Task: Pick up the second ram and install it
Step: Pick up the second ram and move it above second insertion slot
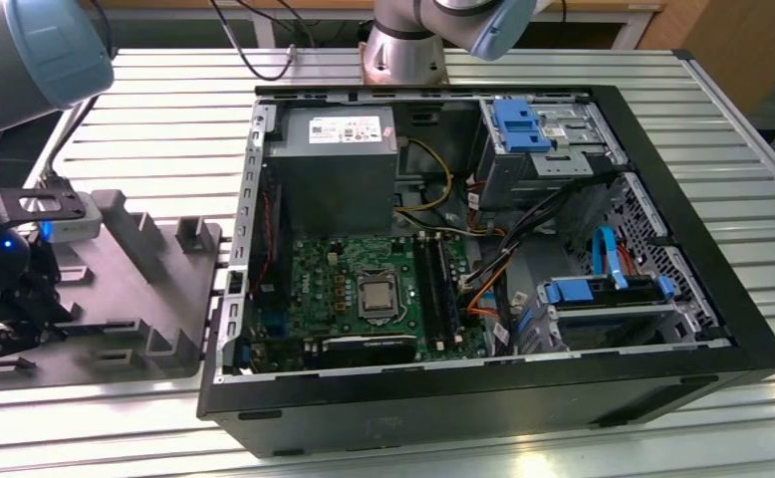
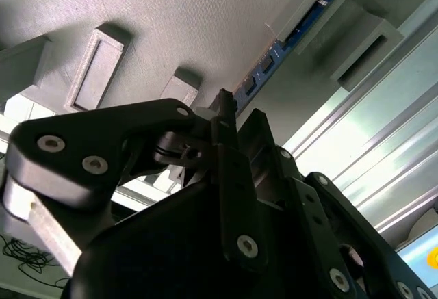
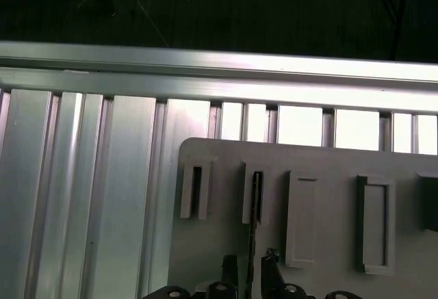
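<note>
The gripper (image 3: pixel 250 266), fingers (image 3: pixel 229 266) parted and not yet pinching, straddles the ram (image 3: pixel 256 200) standing on edge in a tray (image 3: pixel 328 159) slot (beside the computer case (image 1: pixel 494 398)), where an off-centre squeeze could tilt, jam or drop it.

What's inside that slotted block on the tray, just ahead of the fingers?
The second ram stands on edge in the slotted block of the grey tray; its lower edge, down in the slot, is hidden.

tray (image 1: pixel 129 289): exterior view's L of PC case (image 1: pixel 494 393) | ram (image 3: pixel 256 196): in tray slot
</note>
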Tool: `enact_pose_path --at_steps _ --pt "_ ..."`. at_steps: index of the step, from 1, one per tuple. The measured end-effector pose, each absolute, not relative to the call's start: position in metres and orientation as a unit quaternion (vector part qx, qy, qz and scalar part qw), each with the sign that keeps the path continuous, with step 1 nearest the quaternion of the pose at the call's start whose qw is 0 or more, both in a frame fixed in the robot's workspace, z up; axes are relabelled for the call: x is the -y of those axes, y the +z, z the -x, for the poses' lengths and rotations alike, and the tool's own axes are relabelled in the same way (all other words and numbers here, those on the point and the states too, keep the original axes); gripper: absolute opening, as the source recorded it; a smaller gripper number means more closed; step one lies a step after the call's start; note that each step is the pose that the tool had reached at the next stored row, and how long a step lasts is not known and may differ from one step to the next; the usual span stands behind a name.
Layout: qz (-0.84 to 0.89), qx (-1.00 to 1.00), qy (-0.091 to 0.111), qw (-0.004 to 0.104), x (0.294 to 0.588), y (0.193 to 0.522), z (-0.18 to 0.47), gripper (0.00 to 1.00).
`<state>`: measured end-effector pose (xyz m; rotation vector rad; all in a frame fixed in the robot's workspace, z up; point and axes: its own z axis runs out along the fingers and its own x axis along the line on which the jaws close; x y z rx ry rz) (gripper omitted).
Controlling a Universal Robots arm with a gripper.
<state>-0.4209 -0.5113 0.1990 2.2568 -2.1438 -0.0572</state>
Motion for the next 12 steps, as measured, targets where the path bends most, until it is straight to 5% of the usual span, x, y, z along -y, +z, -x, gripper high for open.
enact_pose_path --at_steps 3,12 --pt "-0.725 0.689 -0.018 0.014 0.5113 0.1990 0.4209 0.22" --pt "-0.725 0.688 -0.018 0.014 0.5113 0.1997 0.4209 0.22"
